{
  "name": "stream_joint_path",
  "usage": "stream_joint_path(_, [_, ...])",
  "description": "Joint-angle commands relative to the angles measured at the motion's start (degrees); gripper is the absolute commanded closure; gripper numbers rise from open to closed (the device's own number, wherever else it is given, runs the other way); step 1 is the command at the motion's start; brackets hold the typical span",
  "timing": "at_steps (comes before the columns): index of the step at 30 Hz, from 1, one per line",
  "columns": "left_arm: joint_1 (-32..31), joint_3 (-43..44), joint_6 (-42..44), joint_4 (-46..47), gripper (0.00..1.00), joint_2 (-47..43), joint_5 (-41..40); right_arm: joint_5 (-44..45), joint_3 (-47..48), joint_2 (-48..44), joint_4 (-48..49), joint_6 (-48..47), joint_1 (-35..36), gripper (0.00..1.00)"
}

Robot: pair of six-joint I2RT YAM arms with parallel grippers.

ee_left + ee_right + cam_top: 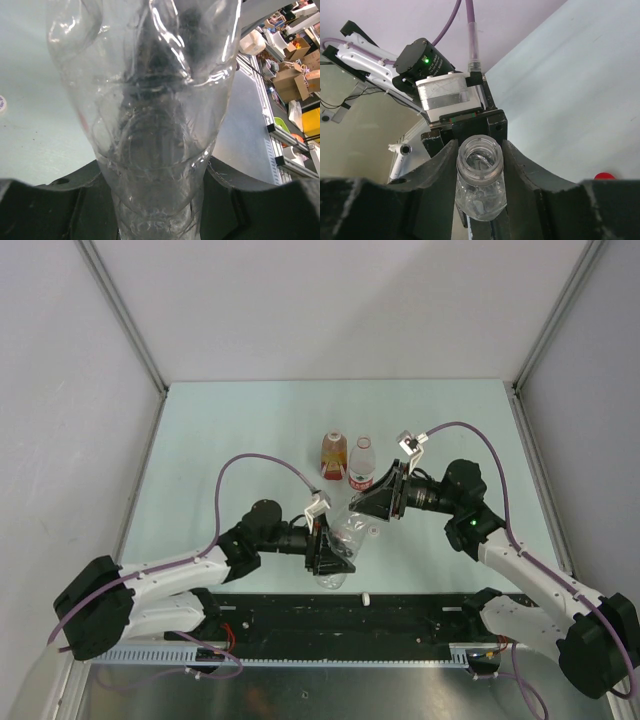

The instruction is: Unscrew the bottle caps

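Observation:
The plain clear bottle (348, 532) is held off the table, its body filling the left wrist view (150, 110). My left gripper (338, 552) (155, 200) is shut on that body. In the right wrist view the bottle's neck (479, 162) is open and has no cap on it. My right gripper (358, 512) (479, 155) is closed against both sides of that neck. An amber bottle (333, 455) and a red-and-white labelled bottle (362, 465) stand upright just behind. A red cap (604, 176) peeks over my right finger. A small white cap (373, 531) (1, 104) lies on the table.
Another small white piece (366, 597) sits on the black rail (300, 615) between the arm bases. Grey walls enclose the pale green table (220, 440) on three sides. Purple cables arch over both wrists.

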Motion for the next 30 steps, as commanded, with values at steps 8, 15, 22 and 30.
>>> stream_joint_path(8, [-0.5, 2.6, 1.5, 2.5, 0.77, 0.4, 1.3, -1.4, 2.3, -0.3, 1.5, -1.5, 1.3, 0.99])
stream_joint_path(15, [-0.6, 0.6, 3.2, 2.5, 0.16, -3.0, -2.1, -0.9, 2.3, -1.5, -0.4, -3.7, 1.5, 1.0])
stream_joint_path(22, [-0.5, -2.6, 6.0, 0.8, 0.01, -10.5, -10.4, -0.3, 2.3, -2.5, -3.2, -6.2, 1.6, 1.0])
stream_joint_path(30, [-0.5, -3.3, 9.9, -8.3, 0.01, -17.5, -20.9, 1.6, 2.3, -3.5, -7.4, -9.7, 1.8, 1.0])
